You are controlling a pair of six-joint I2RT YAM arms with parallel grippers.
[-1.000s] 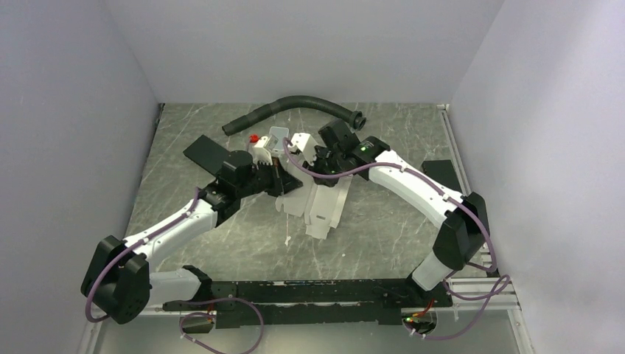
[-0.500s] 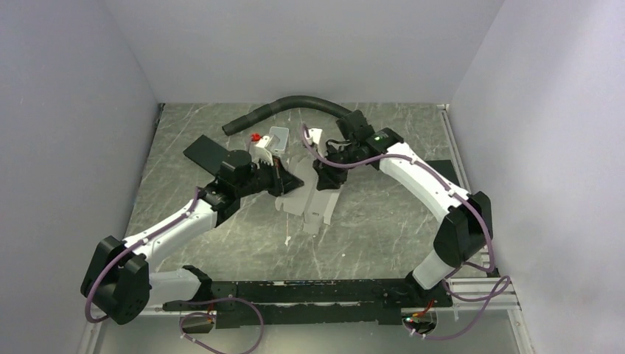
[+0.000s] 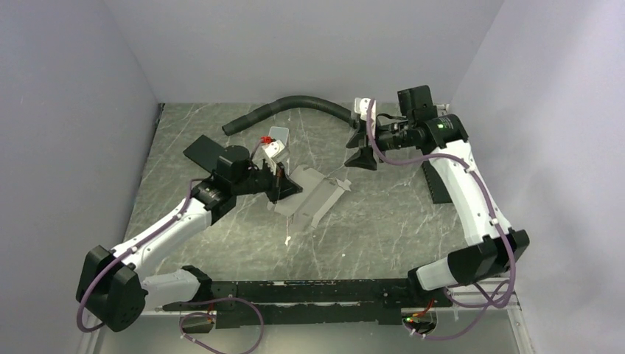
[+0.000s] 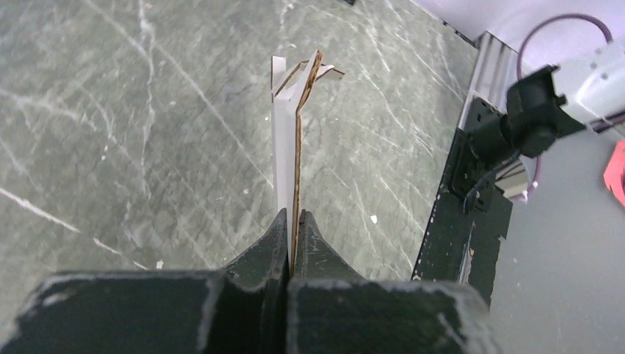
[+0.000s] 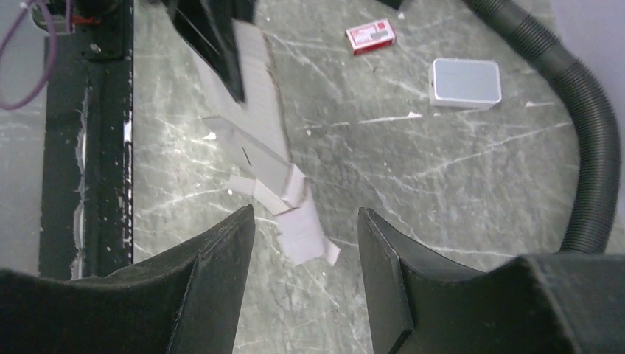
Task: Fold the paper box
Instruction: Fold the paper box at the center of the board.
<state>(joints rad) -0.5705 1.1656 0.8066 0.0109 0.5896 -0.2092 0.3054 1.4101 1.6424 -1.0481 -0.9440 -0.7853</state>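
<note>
On my top view I start at the left, where a black flat pad (image 3: pixel 203 152) lies on the marble-patterned table (image 3: pixel 383 221), at about 10 o'clock from the left gripper (image 3: pixel 283 189). That gripper's jaws are pressed together on an edge of the paper box (image 3: pixel 315 196), pinching the thin cardboard. In the left wrist view the fingertips (image 4: pixel 278 230) close on the sheet (image 4: pixel 296 133), which runs straight away from them edge-on, showing a brown cut edge and small tabs at its far end. The box is a creased, unfolded sheet near the middle of the table, spreading from the left gripper toward 3 and 4 o'clock. I cannot tell whether its far end touches the table. At 11 o'clock from the box sit a small red item (image 3: pixel 264 139) and a light grey tile (image 3: pixel 278 135), close together. Beyond them a black ribbed hose (image 3: pixel 295 105) arcs along the back. Further right, at about 1 o'clock from the box and well apart from it, the right gripper (image 3: pixel 362 153) hangs with its jaws spread and nothing between them. Its wrist camera looks past the open fingers (image 5: pixel 214 258) down at the sheet (image 5: pixel 258 140), the red item (image 5: pixel 371 35), the tile (image 5: pixel 466 82) and the hose (image 5: pixel 589 147). A second black pad (image 3: pixel 436 183) lies at 4 o'clock from the right gripper.
</note>
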